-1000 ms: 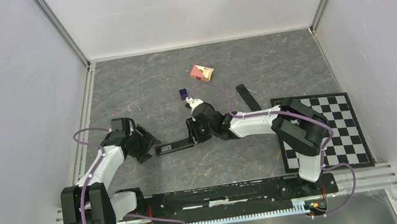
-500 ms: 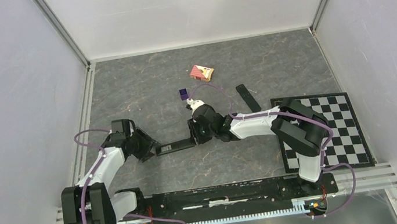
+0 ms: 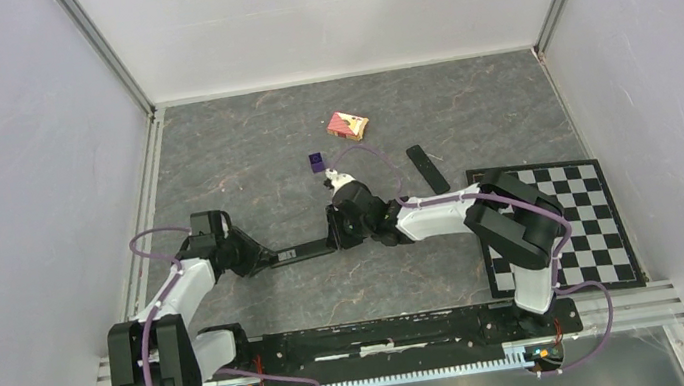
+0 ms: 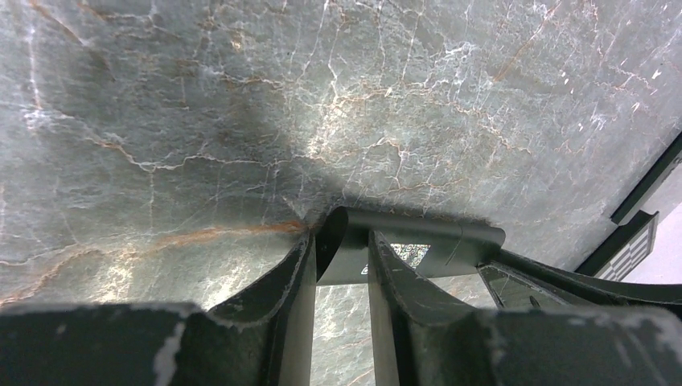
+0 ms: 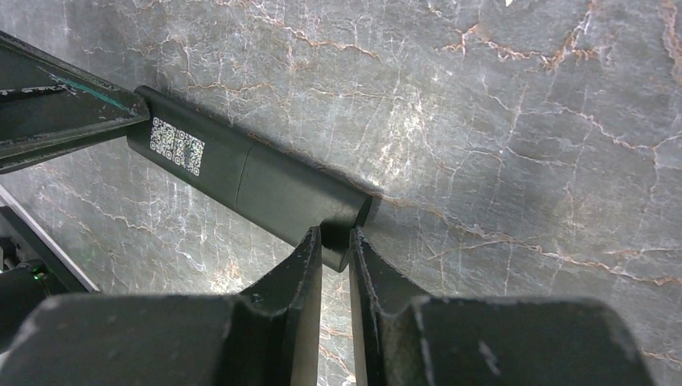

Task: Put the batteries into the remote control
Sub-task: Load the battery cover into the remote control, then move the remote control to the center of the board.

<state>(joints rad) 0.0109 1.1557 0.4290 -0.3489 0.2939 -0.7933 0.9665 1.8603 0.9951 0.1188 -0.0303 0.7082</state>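
Remote control (image 3: 304, 251) lies mid-bench (image 3: 242, 156), both ends hidden from above by the pincers. Left pincer (image 4: 339, 238) clenches its 9 o'clock end, right pincer (image 5: 334, 236) its 3 o'clock end. Bare bench lies toward 6 o'clock, with a purple cube (image 3: 317, 162) at 12. A second ago the left pincer gaped.

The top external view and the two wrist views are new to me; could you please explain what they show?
Two robot arms are bolted at the near edge of a marbled table. The top view looks down from above and behind them; each wrist view looks along that arm's own two fingers. The left gripper and the right gripper each appear to pinch one end of the remote control, a slim black bar. Also on the table lie a red-and-white box, a small purple cube, a second black strip and a checkerboard sheet.
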